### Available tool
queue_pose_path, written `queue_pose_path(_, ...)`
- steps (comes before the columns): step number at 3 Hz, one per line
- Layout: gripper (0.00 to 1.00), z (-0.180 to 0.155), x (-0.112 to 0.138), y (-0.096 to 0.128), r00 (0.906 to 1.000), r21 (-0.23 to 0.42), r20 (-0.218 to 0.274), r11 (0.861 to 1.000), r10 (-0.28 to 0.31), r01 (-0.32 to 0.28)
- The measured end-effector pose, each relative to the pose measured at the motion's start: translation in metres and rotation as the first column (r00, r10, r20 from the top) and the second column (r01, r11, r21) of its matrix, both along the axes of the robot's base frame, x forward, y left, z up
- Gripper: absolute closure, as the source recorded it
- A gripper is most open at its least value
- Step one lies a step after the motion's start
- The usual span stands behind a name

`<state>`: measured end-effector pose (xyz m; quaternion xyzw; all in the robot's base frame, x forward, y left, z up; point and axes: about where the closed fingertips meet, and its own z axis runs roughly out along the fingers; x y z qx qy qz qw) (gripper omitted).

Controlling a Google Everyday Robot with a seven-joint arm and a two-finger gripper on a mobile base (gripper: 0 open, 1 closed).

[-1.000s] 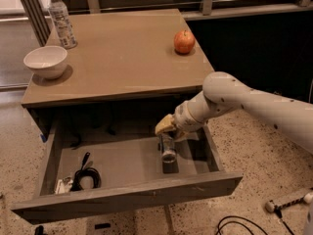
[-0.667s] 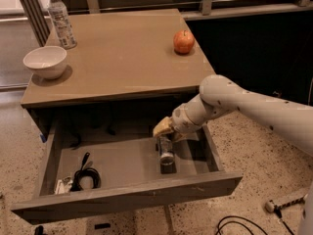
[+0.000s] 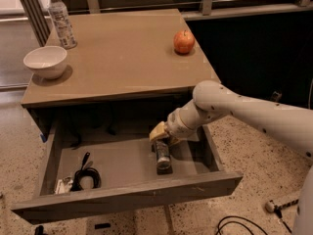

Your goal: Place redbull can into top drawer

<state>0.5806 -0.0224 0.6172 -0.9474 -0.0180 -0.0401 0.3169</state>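
The top drawer (image 3: 127, 196) stands pulled open under the grey table (image 3: 122, 58). The redbull can (image 3: 163, 156) is inside it, right of the middle, its length running from far to near. The gripper (image 3: 161, 135) sits in the drawer at the can's far end; it grips the can. A black cable (image 3: 85, 175) lies near left. An apple (image 3: 184, 41), bowl (image 3: 45, 61) and water bottle (image 3: 61, 19) are on the table.
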Motion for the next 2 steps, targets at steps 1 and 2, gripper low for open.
queue_pose_path(1, 1.0, -0.0101, -0.0013, 0.0002, 1.0, -0.026, 0.0, 1.0, -0.005, 0.005)
queue_pose_path(2, 0.82, -0.0105, -0.0013, 0.0003, 1.0, -0.026, 0.0, 1.0, -0.005, 0.005)
